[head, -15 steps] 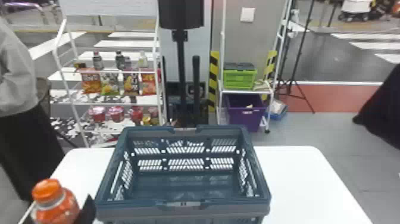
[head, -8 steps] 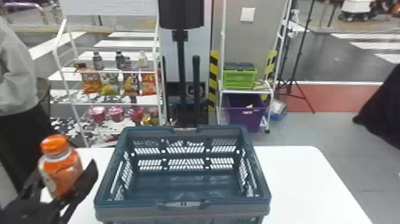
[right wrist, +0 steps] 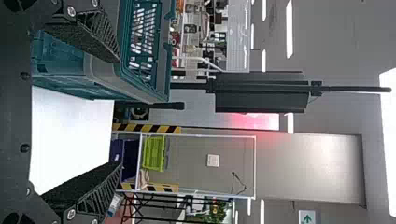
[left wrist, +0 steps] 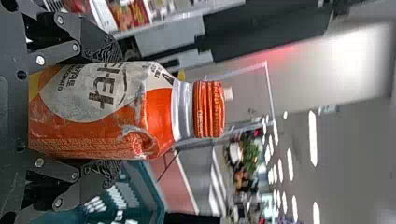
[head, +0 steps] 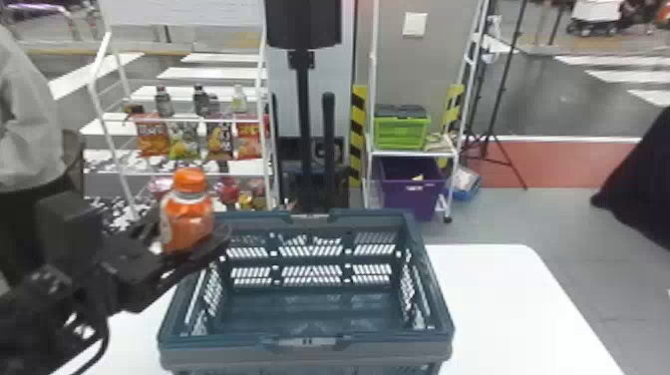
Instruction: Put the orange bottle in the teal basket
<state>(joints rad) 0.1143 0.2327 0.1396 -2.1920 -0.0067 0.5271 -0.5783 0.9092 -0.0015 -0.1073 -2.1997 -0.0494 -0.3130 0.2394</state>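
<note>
L fingers (head: pixel 208 253) clamped on both sides of orange btl (head: pixel 187 222), held upright in midair, orange cap (head: pixel 189 180) up, by the bskt's far L corner. L arm (head: pixel 75 269) comes in from the near L. R fingers (right wrist: pixel 88 193) spread apart, nothing gripped, w/ part of the bench btwn them in the R wrist view. Teal bskt (head: pixel 224 353), open-topped w/ slotted walls, sits on white bench (head: pixel 503 299), approx. ctr; bench top extends to its R. Beyond, far L: white rack (head: pixel 114 144) w/ small btls (head: pixel 163 102) on the upper shelf, snack bags (head: pixel 152 139) hung below & pink/red tubs (head: pixel 227 190) lower down. Far ctr: black stand (head: pixel 303 124). Far R of that: white shelf unit (head: pixel 409 153) w/ green crate (head: pixel 401 133) on it & purple bin (head: pixel 411 199) beneath; tripod (head: pixel 503 114) just R. Dark cloth (head: pixel 643 184) at far R edge.
</note>
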